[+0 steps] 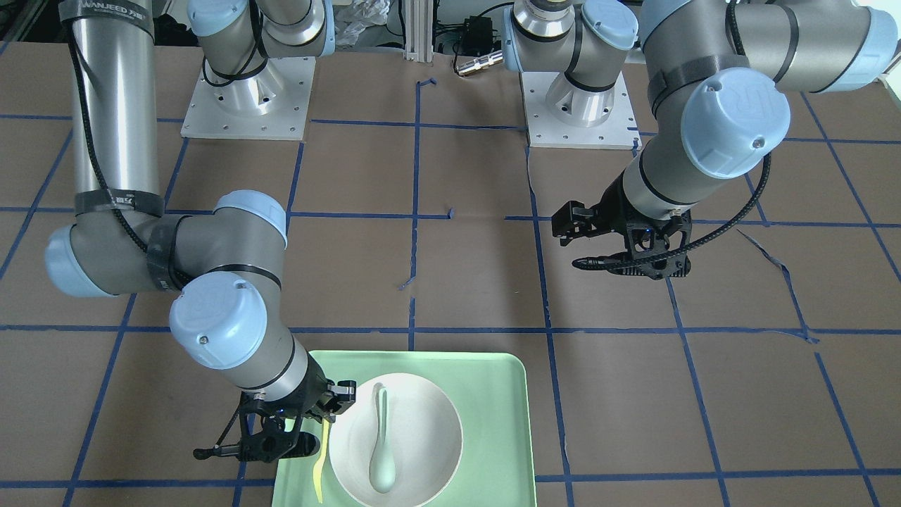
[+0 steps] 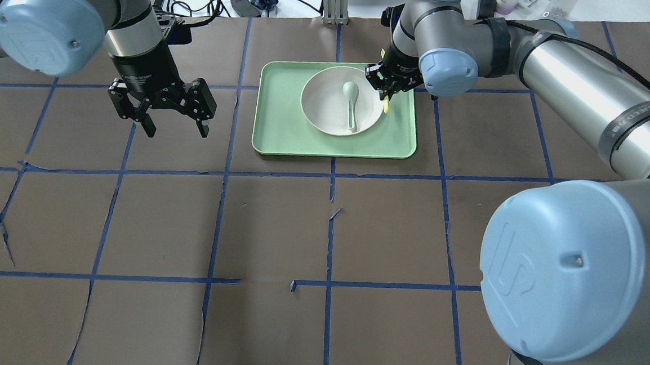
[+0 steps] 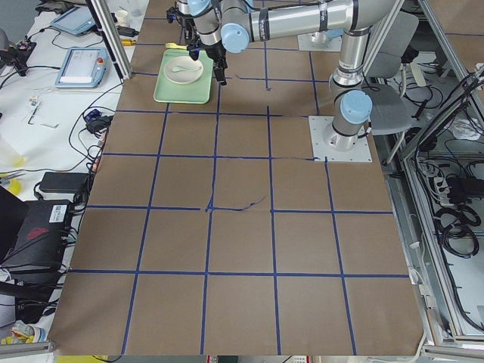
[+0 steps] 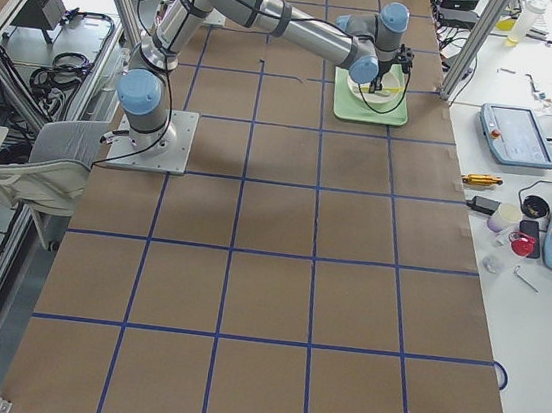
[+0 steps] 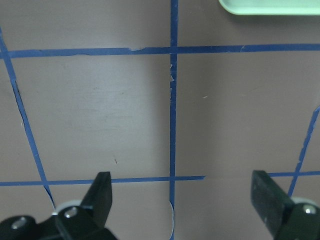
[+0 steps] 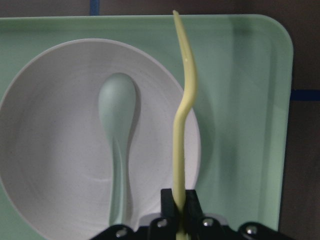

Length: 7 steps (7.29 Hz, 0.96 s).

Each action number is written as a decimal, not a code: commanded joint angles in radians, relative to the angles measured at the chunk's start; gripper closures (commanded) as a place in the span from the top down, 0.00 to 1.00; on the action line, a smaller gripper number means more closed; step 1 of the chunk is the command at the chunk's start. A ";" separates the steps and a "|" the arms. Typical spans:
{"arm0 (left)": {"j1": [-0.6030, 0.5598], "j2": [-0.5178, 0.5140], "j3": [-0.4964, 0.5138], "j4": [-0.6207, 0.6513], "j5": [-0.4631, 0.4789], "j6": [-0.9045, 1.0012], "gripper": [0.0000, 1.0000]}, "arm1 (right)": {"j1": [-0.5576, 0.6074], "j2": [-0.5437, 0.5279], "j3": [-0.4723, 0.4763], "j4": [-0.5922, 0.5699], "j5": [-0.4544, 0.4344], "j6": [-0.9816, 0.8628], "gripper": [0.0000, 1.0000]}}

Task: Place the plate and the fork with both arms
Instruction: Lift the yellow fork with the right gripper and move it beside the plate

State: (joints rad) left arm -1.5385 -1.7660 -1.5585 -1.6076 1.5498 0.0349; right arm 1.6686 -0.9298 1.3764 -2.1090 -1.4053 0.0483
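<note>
- Black strap [image 1: 105, 8] around the right arm [image 1: 112, 105] reads "WANJEED", with some smaller characters after it that I can't make out.
- The big light blue joint cap [image 2: 559, 270] has a raised "UR" logo on it, same as the other caps. That's all the writing I can read.
- The right hand [image 6: 181, 197] is pinched tight on one end of the fork [image 6: 182, 110], with the fingers clamped on the thin stem and no gap showing.
- From that grip the fork sticks out along the plate [image 6: 50, 150] on the robot's right side, crossing its rim and running over the bare strip of tray [image 6: 240, 100] next to it. Can't tell if the far tip touches the tray or hangs just above it.
- The plate sits on the mint-green tray, and a pale grey-green spoon [image 6: 117, 125] lies in it, bowl end away from the wrist camera.
- The left hand [image 2: 177, 132] is spread wide with nothing in it. It hovers over the bare brown table [image 2: 277, 225], off to the tray's left and well apart from it.
- Blue tape lines [image 5: 172, 100] make a grid on the table under that hand, and only a corner of the tray shows in its wrist view.
</note>
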 commanded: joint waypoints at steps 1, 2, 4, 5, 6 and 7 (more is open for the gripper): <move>-0.002 0.000 -0.006 0.000 -0.001 -0.004 1.00 | -0.024 0.006 0.055 0.004 0.019 -0.066 0.00; -0.002 0.000 -0.006 0.000 -0.001 -0.006 1.00 | -0.024 0.011 0.070 0.001 0.041 -0.077 0.00; -0.003 0.000 -0.008 0.000 -0.001 -0.006 1.00 | -0.024 0.017 0.072 -0.006 0.060 -0.073 0.03; -0.002 0.002 -0.006 0.000 -0.001 -0.007 1.00 | -0.024 0.019 0.072 -0.008 0.055 -0.074 0.10; -0.003 0.002 -0.008 0.000 -0.001 -0.007 1.00 | -0.029 0.022 0.072 -0.008 0.058 -0.073 0.12; -0.003 0.002 -0.008 0.000 -0.001 -0.007 1.00 | -0.030 0.022 0.070 -0.008 0.062 -0.071 0.12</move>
State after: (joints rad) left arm -1.5412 -1.7644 -1.5658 -1.6076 1.5493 0.0278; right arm 1.6411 -0.9096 1.4475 -2.1166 -1.3471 -0.0245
